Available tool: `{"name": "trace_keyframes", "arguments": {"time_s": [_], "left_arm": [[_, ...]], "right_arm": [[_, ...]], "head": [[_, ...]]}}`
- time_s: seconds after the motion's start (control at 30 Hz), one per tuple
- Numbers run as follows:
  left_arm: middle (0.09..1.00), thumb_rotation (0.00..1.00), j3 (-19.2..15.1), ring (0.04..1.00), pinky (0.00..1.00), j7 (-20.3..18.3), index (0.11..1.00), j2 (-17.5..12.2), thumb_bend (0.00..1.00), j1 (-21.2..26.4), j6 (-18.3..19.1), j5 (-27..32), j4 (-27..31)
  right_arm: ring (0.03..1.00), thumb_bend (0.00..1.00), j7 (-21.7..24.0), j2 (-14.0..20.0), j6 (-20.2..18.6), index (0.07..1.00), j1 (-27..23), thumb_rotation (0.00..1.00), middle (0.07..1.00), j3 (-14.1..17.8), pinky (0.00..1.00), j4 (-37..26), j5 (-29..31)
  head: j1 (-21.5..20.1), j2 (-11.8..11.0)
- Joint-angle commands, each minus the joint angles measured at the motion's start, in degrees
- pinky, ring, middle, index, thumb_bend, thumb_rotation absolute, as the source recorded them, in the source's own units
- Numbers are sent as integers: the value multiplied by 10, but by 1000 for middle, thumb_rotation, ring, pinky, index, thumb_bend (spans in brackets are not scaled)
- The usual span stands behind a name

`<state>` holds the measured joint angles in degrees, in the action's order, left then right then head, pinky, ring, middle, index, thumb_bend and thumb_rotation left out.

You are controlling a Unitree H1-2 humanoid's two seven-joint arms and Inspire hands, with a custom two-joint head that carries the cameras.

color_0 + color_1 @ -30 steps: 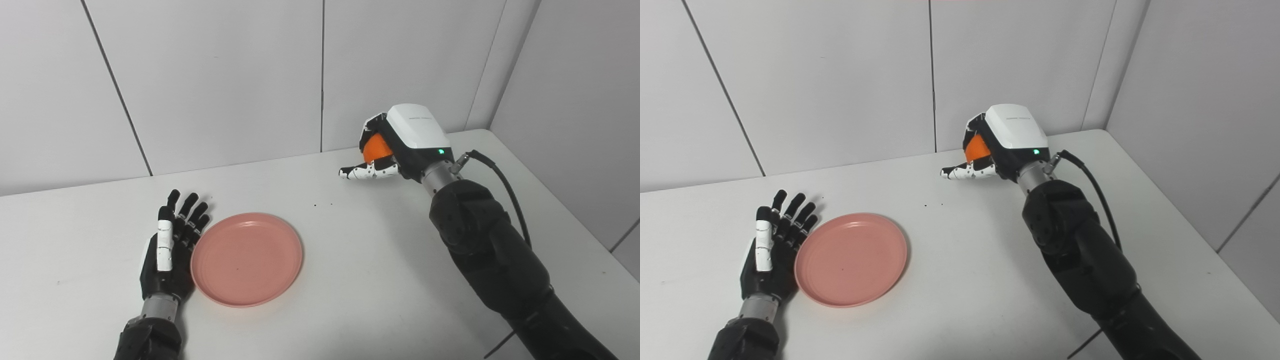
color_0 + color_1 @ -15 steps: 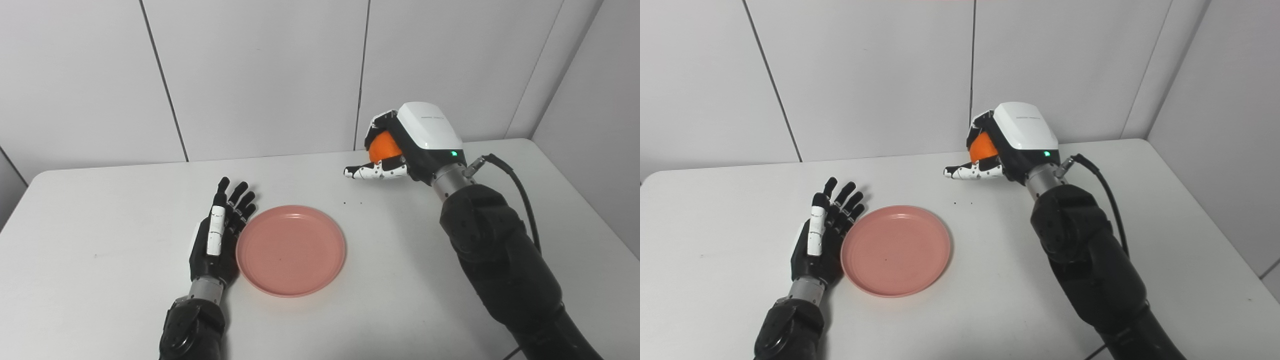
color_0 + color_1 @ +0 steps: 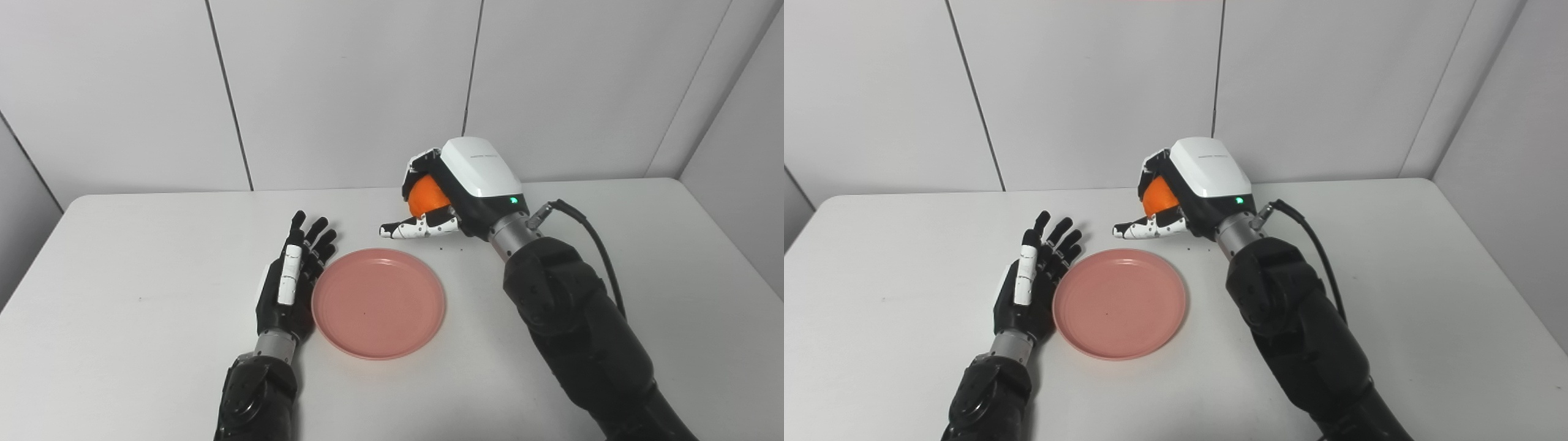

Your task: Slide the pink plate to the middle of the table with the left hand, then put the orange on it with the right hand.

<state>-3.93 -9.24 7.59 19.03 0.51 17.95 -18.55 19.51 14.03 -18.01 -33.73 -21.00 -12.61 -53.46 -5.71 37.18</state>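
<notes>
There was one pink plate (image 3: 378, 302) and one orange (image 3: 427, 195) on view. Two hands were present: one left hand (image 3: 293, 288) and one right hand (image 3: 456, 191). All sat over one white table (image 3: 674, 275)

My bench (image 3: 704, 294) is white and matte, with rounded far corners. A few tiny dark specks (image 3: 442, 248) lie on it near the middle. Behind it rises a wall of pale grey panels (image 3: 349, 86), split by thin dark seams (image 3: 229, 98) that lean slightly. On my right a second panelled wall (image 3: 753, 141) meets the back one at a corner beyond the bench's far edge.
</notes>
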Motion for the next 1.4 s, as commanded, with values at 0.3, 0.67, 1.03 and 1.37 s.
{"name": "trace_keyframes", "arguments": {"time_s": [0.3, 0.67, 1.03, 1.37], "left_arm": [[886, 715, 0, 871, 908, 17, 1000, 5, 929, -29, 30, -7, -34], [899, 720, 2, 879, 913, 17, 1000, 11, 921, -28, 27, -8, -35], [884, 719, 0, 866, 896, 24, 1000, 13, 923, -30, 33, -13, -28], [882, 713, -4, 871, 916, 21, 1000, 14, 922, -30, 28, -10, -31]], "right_arm": [[240, 554, -11, -36, 17, 478, -47, 449, 333, -8, 173, 13, -2], [384, 551, 5, -49, 12, 536, -55, 497, 459, -30, 303, 37, -21], [191, 539, -60, -46, 63, 315, -19, 413, 254, -43, 139, 131, -2], [364, 521, -107, -46, 96, 528, -6, 458, 441, -58, 283, 208, 11]], "head": [[1, 3], [11, 9], [15, 14], [16, 17]]}}
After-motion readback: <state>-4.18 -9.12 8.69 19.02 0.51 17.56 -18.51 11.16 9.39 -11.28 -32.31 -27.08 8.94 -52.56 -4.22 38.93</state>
